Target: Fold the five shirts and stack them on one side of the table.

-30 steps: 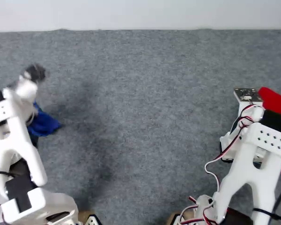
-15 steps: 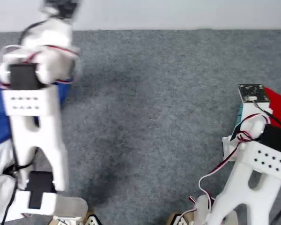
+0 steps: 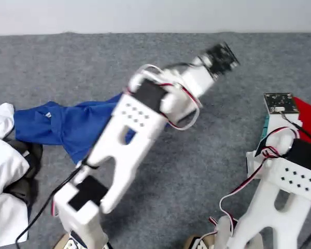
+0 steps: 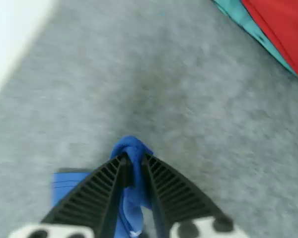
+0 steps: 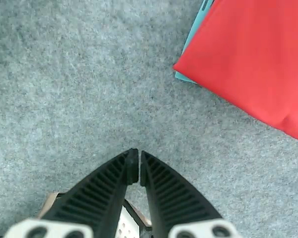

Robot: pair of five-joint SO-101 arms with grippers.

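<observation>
Between the left gripper fingers we log a bunched fold of the blue shirt. The fingers are pinched narrow on the cloth, which pokes out just past the tips and runs back between them. Behind those fingers, in the high view, the rest of the blue shirt trails as a long crumpled band over the grey worktop, passing under the left arm. At its far trailing end the band meets a heap of white shirts, with a dark garment tucked among them. Well ahead of the left fingers and off to one side we note a red shirt with a teal shirt edge beneath it.

Right gripper: fingers drawn together to a thin slit, nothing held, bare worktop below. Ahead of these fingers and to the side, the red shirt lies folded flat on the teal shirt, a thin teal strip showing along its edge. In the high view the right arm stands just beside this stack.
</observation>
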